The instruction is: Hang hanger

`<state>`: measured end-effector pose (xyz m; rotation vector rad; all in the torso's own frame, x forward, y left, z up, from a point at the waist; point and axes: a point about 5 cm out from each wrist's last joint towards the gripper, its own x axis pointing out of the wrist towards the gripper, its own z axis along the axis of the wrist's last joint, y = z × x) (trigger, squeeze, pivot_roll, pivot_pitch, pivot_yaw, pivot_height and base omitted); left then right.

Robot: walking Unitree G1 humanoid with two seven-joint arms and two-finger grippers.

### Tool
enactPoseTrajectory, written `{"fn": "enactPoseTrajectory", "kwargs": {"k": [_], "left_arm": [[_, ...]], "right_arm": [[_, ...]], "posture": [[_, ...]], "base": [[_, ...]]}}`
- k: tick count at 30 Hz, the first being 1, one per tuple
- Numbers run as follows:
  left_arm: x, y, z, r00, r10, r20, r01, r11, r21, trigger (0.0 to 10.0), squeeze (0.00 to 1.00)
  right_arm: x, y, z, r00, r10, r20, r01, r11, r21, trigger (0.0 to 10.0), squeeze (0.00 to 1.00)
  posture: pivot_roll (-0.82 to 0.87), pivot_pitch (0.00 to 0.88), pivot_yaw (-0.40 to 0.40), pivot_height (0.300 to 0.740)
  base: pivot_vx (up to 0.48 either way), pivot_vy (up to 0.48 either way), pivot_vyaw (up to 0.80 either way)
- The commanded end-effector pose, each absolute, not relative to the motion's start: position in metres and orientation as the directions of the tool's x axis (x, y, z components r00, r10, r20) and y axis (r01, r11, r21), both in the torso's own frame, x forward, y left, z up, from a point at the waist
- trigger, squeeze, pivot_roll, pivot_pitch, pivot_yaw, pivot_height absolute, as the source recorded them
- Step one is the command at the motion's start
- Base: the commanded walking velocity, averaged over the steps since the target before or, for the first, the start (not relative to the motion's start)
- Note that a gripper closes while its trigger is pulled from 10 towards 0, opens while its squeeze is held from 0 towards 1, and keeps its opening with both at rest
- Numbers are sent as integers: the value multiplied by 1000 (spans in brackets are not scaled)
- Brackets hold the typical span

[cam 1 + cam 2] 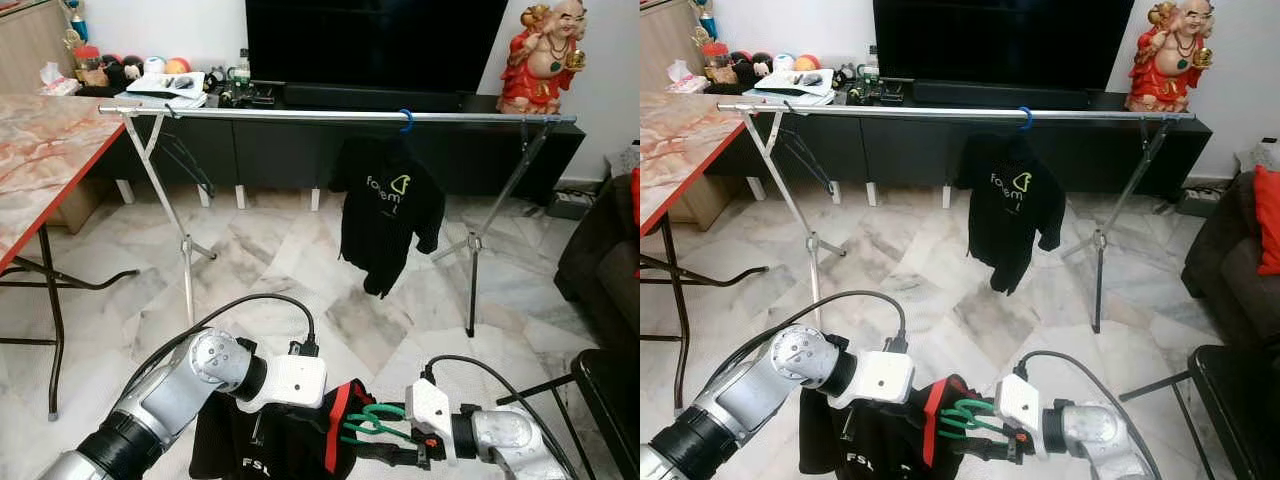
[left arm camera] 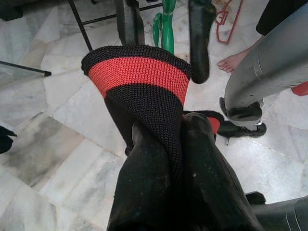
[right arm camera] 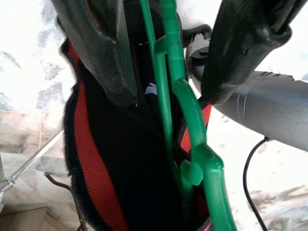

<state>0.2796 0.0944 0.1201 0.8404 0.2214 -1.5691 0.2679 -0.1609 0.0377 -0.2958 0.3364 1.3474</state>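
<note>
Head camera first: the clothes rail (image 1: 330, 116) spans the room in front of the TV cabinet (image 1: 300, 140), and one black T-shirt (image 1: 385, 215) already hangs from it on a blue hook (image 1: 405, 120), right of the rail's middle. Well below the rail, low in the foreground, both arms meet over the marble floor (image 1: 300, 270). The left gripper (image 1: 335, 425) pinches the red-banded collar of a black garment (image 1: 265, 445), which droops beneath it. The right gripper (image 1: 385, 440) reaches in from the other side at the green hanger (image 1: 375, 420), whose hook pokes out of that collar. A marble-topped worktop (image 1: 40, 150) stands off the rail's left end and a red figurine (image 1: 545, 60) sits on the cabinet beyond its right end.

Left wrist camera: the two black fingers (image 2: 144, 183) are clamped together on the knitted black-and-red collar (image 2: 139, 77), tight, no gap. Past the collar, the hanger's green loop (image 2: 166, 24) sits between the other gripper's fingers. A person's bare foot (image 2: 233, 60) stands on the floor nearby.

Right wrist camera: the green hanger (image 3: 185, 110) runs between the spread fingers (image 3: 103, 53), one finger either side, with the garment's red trim (image 3: 94, 163) beside it. Gripped or just straddled? Can't tell.
</note>
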Motion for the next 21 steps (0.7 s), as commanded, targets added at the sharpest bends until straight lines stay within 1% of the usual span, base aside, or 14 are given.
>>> {"fn": "enactPoseTrajectory", "kwargs": {"k": [1, 2, 3, 13, 21], "left_arm": [[279, 87, 131, 41, -793, -608, 897, -239, 372, 10000, 0], [279, 87, 131, 41, -793, -608, 897, -239, 372, 10000, 0], [279, 87, 131, 41, -793, -608, 897, -239, 372, 10000, 0], [280, 84, 133, 40, -797, -602, 893, -242, 380, 10000, 0], [281, 84, 136, 47, -799, -600, 891, -239, 387, 10000, 0]], "right_arm": [[266, -161, 34, 176, 888, -424, -982, 188, -15, 235, 0], [266, -161, 34, 178, 887, -427, -982, 189, -16, 235, 0], [265, -162, 33, 177, 882, -436, -982, 189, -17, 0, 0], [261, -165, 28, 166, 872, -460, -983, 185, -3, 0, 0], [262, -164, 27, 177, 867, -465, -981, 192, -14, 0, 0]], "posture": [[99, 48, -46, 740], [99, 48, -46, 740], [99, 48, -46, 740], [94, 44, -44, 740], [96, 42, -43, 740]], "base": [[0, 0, 0], [0, 0, 0], [0, 0, 0], [0, 0, 0], [0, 0, 0]]}}
